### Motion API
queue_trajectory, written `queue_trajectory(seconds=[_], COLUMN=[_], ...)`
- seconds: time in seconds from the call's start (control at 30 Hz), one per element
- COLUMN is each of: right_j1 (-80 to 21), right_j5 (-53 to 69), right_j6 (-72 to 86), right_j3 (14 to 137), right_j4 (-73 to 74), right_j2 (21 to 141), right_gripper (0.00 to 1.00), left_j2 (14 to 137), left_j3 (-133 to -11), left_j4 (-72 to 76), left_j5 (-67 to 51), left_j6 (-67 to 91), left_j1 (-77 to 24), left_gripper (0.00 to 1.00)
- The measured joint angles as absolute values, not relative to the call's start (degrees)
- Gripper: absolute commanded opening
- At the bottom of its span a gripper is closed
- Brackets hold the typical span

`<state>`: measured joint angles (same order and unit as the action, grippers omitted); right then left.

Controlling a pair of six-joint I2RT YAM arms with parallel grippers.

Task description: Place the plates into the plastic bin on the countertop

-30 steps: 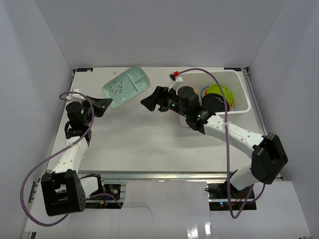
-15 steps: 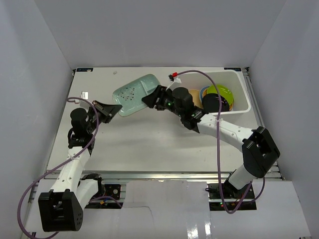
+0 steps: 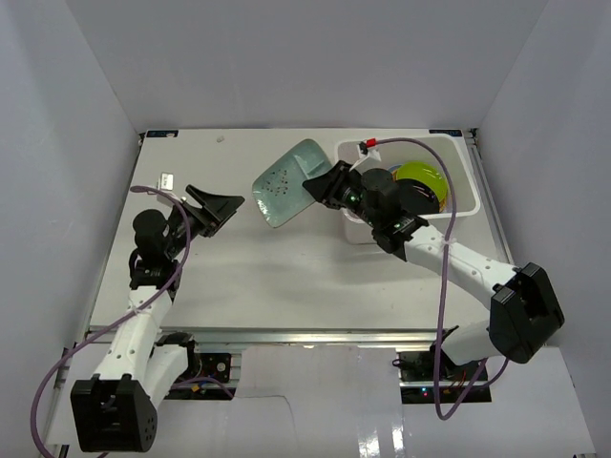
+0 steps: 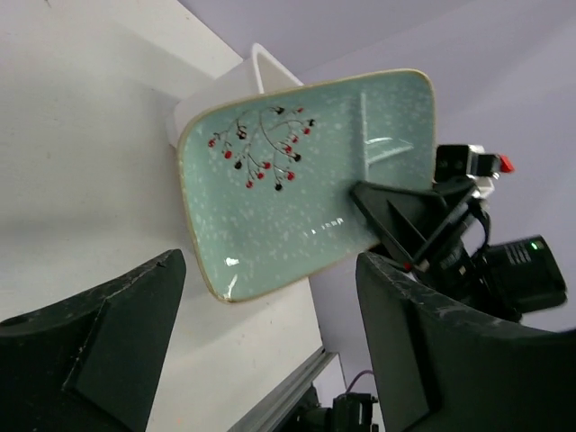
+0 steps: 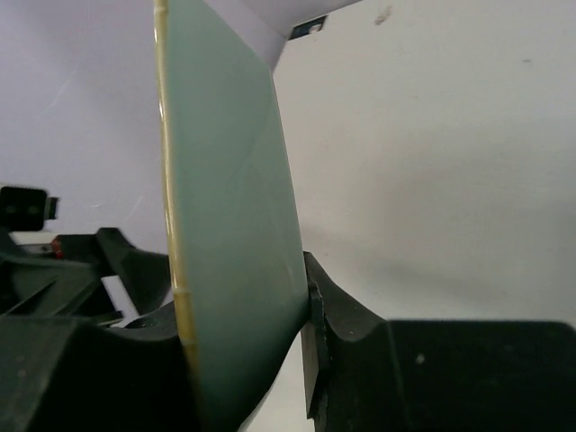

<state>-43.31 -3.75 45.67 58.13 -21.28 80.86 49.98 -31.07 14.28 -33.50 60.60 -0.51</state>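
Observation:
The mint-green dotted plate (image 3: 282, 184) hangs tilted above the countertop (image 3: 286, 277), just left of the white plastic bin (image 3: 465, 207). My right gripper (image 3: 320, 184) is shut on the plate's right edge; in the right wrist view the plate (image 5: 225, 225) stands edge-on between the fingers (image 5: 335, 315). My left gripper (image 3: 221, 208) is open, a little to the left of the plate and apart from it. From the left wrist the plate's face (image 4: 306, 180) shows a red berry pattern beyond the open gripper (image 4: 270, 270). A lime green plate (image 3: 420, 176) lies on other plates in the bin.
White walls close in the countertop on three sides. The bin sits in the back right corner, with a metal frame edge (image 3: 492, 224) beside it. A purple cable (image 3: 434, 153) arcs over the bin from the right arm.
The left gripper has let go of the mint-green plate and opened. The right gripper has shut on its other end and carried it right, toward the bin, tilting it.

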Motion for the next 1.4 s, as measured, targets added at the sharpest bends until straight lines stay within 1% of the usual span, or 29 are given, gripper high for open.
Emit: queue_trajectory(seconds=[0.17,0.3,0.33,0.47,0.57,0.67,0.77,0.87,0.9,0.93,0.97,1.0,1.07,1.1,1.17,1.2,1.23,1.27,1.3,1.4], right_j1=[-32.29,-21.19,-18.81,-7.16,-0.67,2.66,3.2,3.16,3.2,3.27,3.27,3.27,3.27,3.27,3.14,3.05,2.98,2.98,2.98,2.98], right_j5=[0.97,3.97,4.73,6.92,7.94,10.61,13.41,16.08,16.73,17.3,17.39,17.63,18.15,18.15,17.21,16.62,15.75,14.81,13.93,11.11], right_j6=[47.11,49.25,49.45,49.12,48.8,48.14,46.96,46.13,45.87,45.65,45.36,44.88,44.12,43.81,42.28,41.45,40.58,39.48,38.35,35.77], right_j3=[55.96,53.23,52.53,50.39,48.82,46.89,45.5,44.12,44.14,44.14,44.14,44.12,44.14,44.23,44.73,44.73,44.73,44.73,44.71,45.3], right_j4=[-18.74,-17.91,-17.67,-16.47,-16.43,-16.19,-14.04,-11.86,-12.4,-12.58,-12.51,-12.23,-12.36,-12.8,-13.1,-12.8,-12.05,-11.18,-10.22,-6.85], right_j2=[78.15,72.42,70.61,64.58,64.12,67.0,71.57,74.32,74.13,74.0,74.06,74.3,74.43,74.46,74.46,74.46,74.46,74.43,74.35,74.35], right_gripper=[0.08,0.08,0.08,0.08,0.08,0.08,0.08,0.11,0.14,0.21,0.26,0.38,0.52,0.65,0.8,0.94,0.99,0.96,0.9,0.9], left_j2=[49.87,49.28,49.17,48.01,47.13,46.5,46.04,45.63,45.56,45.54,45.54,45.54,45.58,45.69,46.15,46.3,46.37,46.41,46.46,46.81], left_j3=[-35.16,-37.06,-37.34,-37.52,-37.54,-37.54,-37.6,-37.6,-37.58,-37.56,-37.45,-37.17,-36.47,-36.34,-36.34,-36.34,-36.34,-36.34,-36.34,-36.36], left_j4=[13.37,13.13,12.84,10.26,6.48,3.03,-0.78,-3.38,-3.73,-4.08,-4.4,-4.49,-4.97,-5.8,-7.11,-7.6,-7.9,-8.12,-8.38,-8.82], left_j5=[-36.84,-39.86,-40.62,-43.72,-45.41,-46.35,-46.52,-46.5,-46.48,-46.48,-46.39,-46.13,-45.39,-44.97,-44.05,-43.72,-43.38,-43.11,-42.83,-42.57], left_j6=[59.13,57.93,57.32,53.49,49.08,44.66,40.05,36.51,35.64,34.68,33.8,33.01,31.64,30.89,29.45,28.95,28.51,28.21,27.86,27.35], left_j1=[-0.91,-0.99,-0.99,-1.34,-2.42,-4.27,-6.5,-8.6,-9.19,-9.63,-9.96,-10.13,-10.26,-10.26,-10.26,-10.26,-10.26,-10.26,-10.26,-10.26], left_gripper=[0.92,0.95,0.98,0.98,0.98,0.98,0.98,0.98,0.98,0.98,0.98,0.98,0.98,0.98,0.98,0.98,0.98,0.98,0.98,0.98])
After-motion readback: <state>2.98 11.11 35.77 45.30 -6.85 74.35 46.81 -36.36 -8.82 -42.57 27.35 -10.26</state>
